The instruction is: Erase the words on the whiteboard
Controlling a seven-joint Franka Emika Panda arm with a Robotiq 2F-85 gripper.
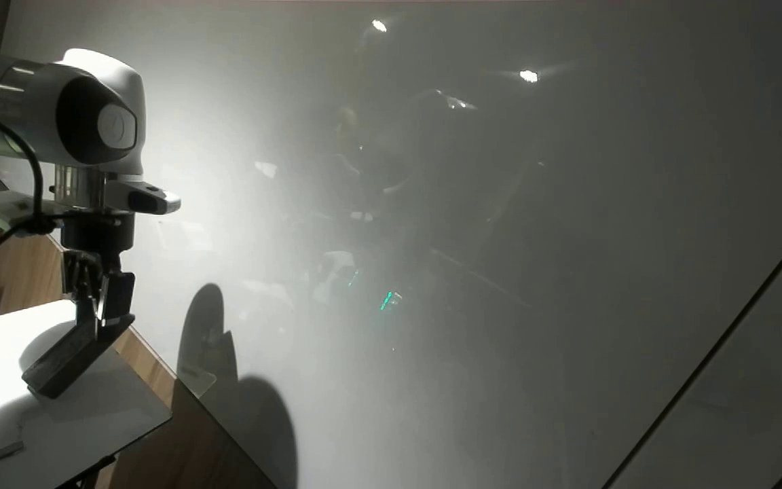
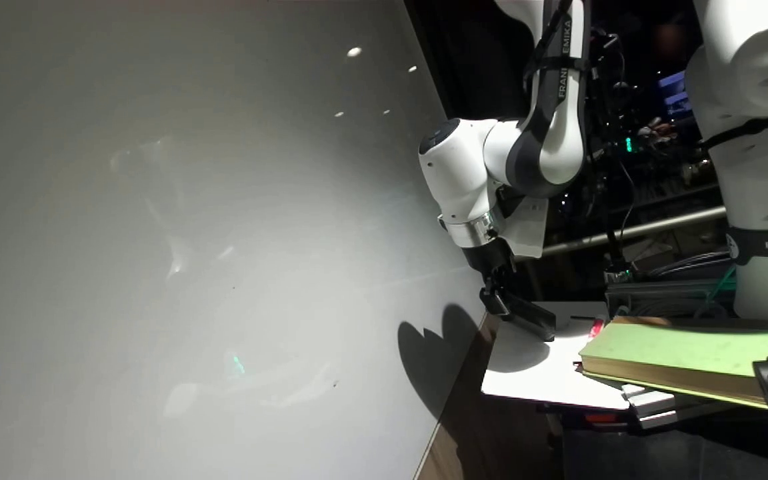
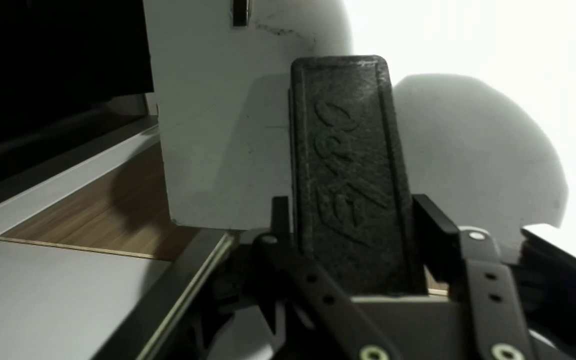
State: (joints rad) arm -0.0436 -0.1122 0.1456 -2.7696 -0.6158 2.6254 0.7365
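Whiteboard (image 2: 237,227) stands beside the fingers (image 3: 435,220), apart from them.

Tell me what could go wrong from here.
The EXPO eraser might slip: it sits between the jaws of the gripper, grip firmness unclear.
Released, it could tip: in the wrist view one end extends past the edge of the white table.
Swinging toward the nearby green book might knock it.

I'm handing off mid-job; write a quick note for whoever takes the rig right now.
Gripper: jaws either side of the eraser; firm grip or not, can't tell.
Eraser: mostly over the white table; whether it touches is unclear.
Done: apparently the erasing; I make out no words on the whiteboard, but glare may hide some.
Left: probably a closer look, then leave the eraser on the table.
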